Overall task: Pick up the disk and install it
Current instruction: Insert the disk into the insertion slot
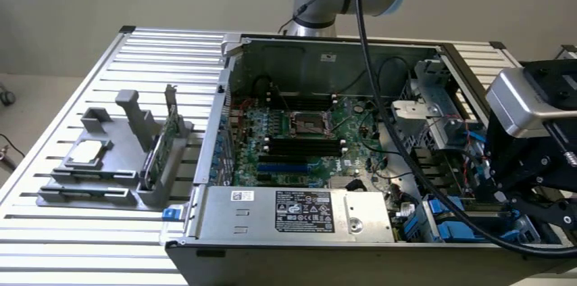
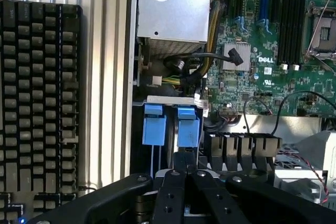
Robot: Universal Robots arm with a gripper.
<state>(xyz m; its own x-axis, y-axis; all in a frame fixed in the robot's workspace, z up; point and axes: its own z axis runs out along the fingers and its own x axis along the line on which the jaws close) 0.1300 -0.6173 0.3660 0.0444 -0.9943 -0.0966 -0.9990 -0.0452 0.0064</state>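
- Pressed together with nothing visible between them, the jaws of the gripper [image 2: 186,167] point at the blue end of a unit in the drive bay [image 2: 170,99]. They are touching it or just short of it; I cannot tell which.
- That blue-railed unit looks to me like the disk [image 2: 188,129], standing on edge in the bay at a corner of the case. A second blue tab [image 2: 154,124] sits just beside it, and I cannot say whether both tabs belong to one drive.
- My reading is that the picking up is done and the installing step is in hand, with the shut jaws acting as a pusher, not a carrier. How far the disk is seated is hidden.
- Any further move calls, I judge, for a straight line along the bay, with little sideways force on the blue plastic.
- Close by, cables [image 2: 202,64] trail from the power supply [image 2: 176,9] and could snag.
- Beyond lies the motherboard [image 1: 302,137] inside the open case [image 1: 298,59].
- Well apart, at the exterior view's left, a grey stand [image 1: 126,107] holds the processor chip [image 1: 90,153] and the green card [image 1: 162,140] on the slatted table [image 1: 72,245].
- A keyboard [image 2: 37,103] lies outside the case.
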